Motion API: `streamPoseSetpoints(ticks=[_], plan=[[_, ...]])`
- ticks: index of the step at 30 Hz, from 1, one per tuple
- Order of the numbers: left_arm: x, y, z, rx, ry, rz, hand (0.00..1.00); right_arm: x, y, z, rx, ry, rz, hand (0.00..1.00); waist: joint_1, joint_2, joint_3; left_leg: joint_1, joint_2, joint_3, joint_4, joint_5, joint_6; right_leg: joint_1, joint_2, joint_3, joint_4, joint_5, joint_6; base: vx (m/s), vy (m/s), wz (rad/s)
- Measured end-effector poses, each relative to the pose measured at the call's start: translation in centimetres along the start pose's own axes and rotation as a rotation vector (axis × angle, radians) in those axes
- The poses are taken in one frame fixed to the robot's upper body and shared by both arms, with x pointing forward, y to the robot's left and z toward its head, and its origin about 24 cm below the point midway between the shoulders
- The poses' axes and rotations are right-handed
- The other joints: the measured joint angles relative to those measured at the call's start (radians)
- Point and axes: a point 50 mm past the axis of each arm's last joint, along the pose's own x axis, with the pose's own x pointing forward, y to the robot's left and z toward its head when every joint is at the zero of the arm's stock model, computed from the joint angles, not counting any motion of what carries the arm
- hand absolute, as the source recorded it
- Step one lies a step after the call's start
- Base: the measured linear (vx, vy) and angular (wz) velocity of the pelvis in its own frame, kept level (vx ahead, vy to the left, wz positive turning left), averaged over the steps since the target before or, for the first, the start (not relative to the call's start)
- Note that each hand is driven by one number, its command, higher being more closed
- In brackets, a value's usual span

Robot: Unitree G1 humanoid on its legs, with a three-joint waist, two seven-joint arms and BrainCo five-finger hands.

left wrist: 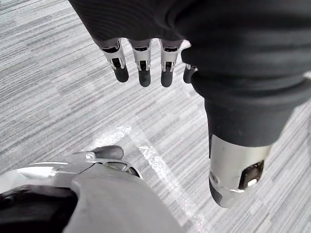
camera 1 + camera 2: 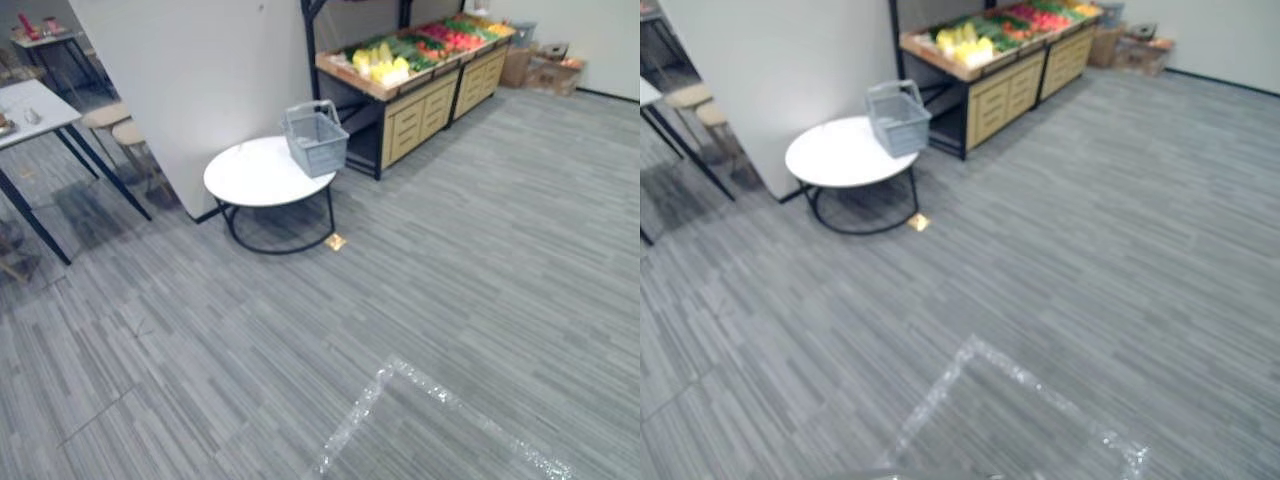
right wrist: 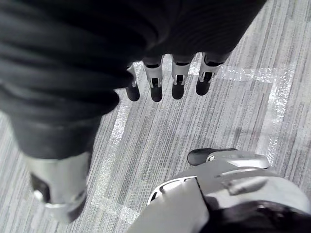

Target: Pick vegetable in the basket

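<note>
Left hand [image 1: 142, 65] and right hand [image 3: 178, 77] hang slack, empty; approach stage, likely next walking to vegetables [image 2: 385, 62] beside basket [image 2: 316, 140] at table's [image 2: 250, 178] edge.

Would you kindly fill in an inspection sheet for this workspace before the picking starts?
Surface: round white table standing on the grey carpet floor.
Job's things: grey basket upright at the table's right edge; vegetables heaped on the wooden produce stand beyond it.
Clutter: small yellowish piece on the floor beside the table.
Hands: left hand and right hand open, hanging over the floor, holding nothing.
Cables: nothing seen.
Surroundings: white partition, stools, cardboard boxes, clear tape lines on the floor.
</note>
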Motion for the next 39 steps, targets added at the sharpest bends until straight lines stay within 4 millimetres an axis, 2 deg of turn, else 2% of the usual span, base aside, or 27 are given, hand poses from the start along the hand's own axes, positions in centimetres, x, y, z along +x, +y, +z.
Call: streamPoseSetpoints(ticks=[4, 10, 39], plan=[[0.1, 0.0, 0.4, 0.000, -0.011, 0.005, 0.00, 0.2, 0.5, 1.0, -0.028, -0.031, 0.009, 0.00, 0.000, -0.006, 0.015, 0.014, 0.000, 0.002, 0.000, -0.012, -0.032, 0.020, 0.000, -0.015, -0.011, 0.000, 0.001, 0.07, -0.008, 0.02], [0.2, 0.0, 0.7, -0.002, -0.018, 0.022, 0.00, 0.3, 0.9, 2.0, -0.063, -0.057, -0.010, 0.00, 0.000, -0.011, 0.029, 0.034, 0.002, 0.007, 0.000, -0.021, -0.047, 0.038, 0.000, -0.015, -0.011, -0.004, 0.009, 0.00, -0.008, 0.00], [0.3, -0.2, 1.5, 0.000, -0.052, 0.029, 0.00, 0.4, 1.1, 2.7, 0.068, -0.068, 0.014, 0.00, 0.000, -0.014, 0.044, 0.010, 0.001, 0.026, -0.007, -0.017, -0.039, 0.028, 0.004, -0.027, -0.045, -0.008, 0.013, -0.02, -0.011, 0.00]])
